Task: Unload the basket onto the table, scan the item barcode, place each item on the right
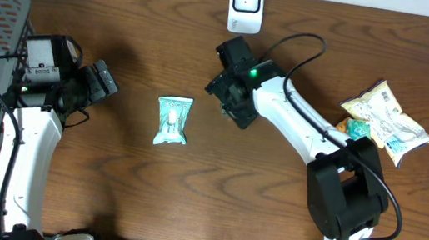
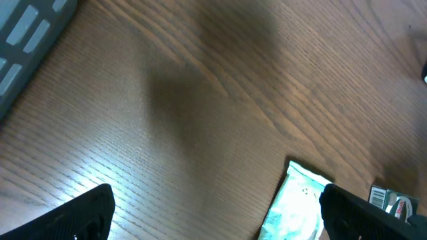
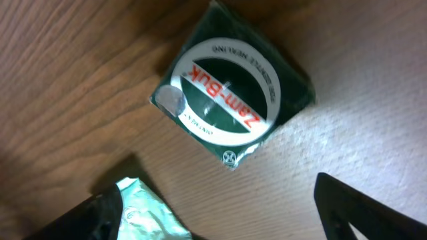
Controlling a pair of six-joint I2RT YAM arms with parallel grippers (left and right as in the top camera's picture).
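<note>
Lying loose on the desk (image 1: 104,189) near the white scanner (image 1: 246,5), the green Zam-Buk box (image 3: 230,90) sits under the right fingers (image 3: 363,210), spread wide and empty, while the left fingers (image 2: 80,217) gape empty near a mint-green packet (image 1: 172,120), so its scan looks either finished or unstarted.

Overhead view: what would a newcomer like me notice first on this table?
Probably the small mint-green plastic packet lying in the middle of the brown wooden table. Then the white boxy barcode scanner at the far edge, and the pile of crinkly snack bags on the right.
</note>
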